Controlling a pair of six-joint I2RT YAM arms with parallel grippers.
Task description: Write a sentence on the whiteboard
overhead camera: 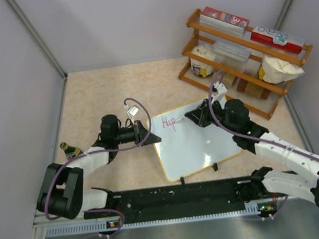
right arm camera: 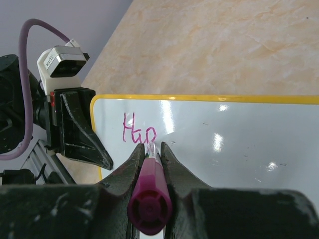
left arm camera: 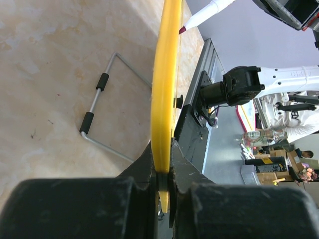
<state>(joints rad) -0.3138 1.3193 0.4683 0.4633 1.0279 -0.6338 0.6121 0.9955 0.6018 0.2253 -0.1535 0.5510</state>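
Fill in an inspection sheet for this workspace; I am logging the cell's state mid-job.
Surface: beige marbled tabletop.
Job's things: whiteboard with "Hap" written in pink near its far left corner; pink marker.
Clutter: small bottle at the left edge; wooden rack of boxes and tubs at the far right.
Grippers: left gripper fingers clamp the whiteboard's yellow edge; right gripper holds the marker.
Cables: purple cable loops along the left arm, another along the right.
Surroundings: grey partition walls.
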